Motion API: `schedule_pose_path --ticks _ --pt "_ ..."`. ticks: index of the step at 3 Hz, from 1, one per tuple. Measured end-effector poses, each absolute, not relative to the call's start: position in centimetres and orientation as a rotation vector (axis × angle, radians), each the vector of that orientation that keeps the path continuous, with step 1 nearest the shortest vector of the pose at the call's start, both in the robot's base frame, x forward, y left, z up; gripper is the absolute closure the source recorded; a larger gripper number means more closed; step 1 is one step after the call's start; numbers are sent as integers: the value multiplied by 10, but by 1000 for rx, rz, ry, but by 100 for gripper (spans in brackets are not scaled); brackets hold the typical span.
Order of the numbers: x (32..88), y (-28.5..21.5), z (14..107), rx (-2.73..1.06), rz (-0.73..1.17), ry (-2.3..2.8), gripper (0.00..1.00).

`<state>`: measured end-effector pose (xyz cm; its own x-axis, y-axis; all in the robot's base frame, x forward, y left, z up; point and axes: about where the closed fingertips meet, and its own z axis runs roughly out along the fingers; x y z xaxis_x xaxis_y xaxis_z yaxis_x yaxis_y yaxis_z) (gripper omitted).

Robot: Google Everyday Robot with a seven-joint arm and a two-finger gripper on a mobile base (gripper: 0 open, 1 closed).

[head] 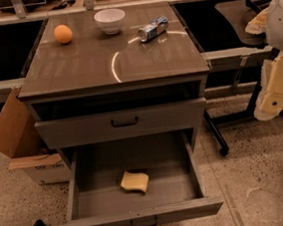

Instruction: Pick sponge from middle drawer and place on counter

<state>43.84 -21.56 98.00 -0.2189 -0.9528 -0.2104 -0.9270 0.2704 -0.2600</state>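
My gripper hangs at the right edge of view, well apart from the cabinet; it is open. The pale yellow soft sponge lies mid-floor in the pulled-out wide grey middle drawer, apart from every wall. The glossy brown-grey counter is bare along its front edge.

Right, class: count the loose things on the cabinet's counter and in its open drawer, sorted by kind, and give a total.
Orange fruit: 1, on the counter
White bowl: 1, on the counter
Can on its side: 1, on the counter
Sponge: 1, in the middle drawer
Total: 4
The gripper is at the right, beside the cabinet, apart from them all.
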Motion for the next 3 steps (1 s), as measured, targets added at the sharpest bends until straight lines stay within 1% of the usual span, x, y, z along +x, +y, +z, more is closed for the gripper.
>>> schedule_pose_path --ticks 1,2,3 --pt "438 -216 980 -1717 -111 2221 0" --pt "438 -212 967 -1722 -70 2214 0" --pt "435 -206 936 -1732 10 2206 19"
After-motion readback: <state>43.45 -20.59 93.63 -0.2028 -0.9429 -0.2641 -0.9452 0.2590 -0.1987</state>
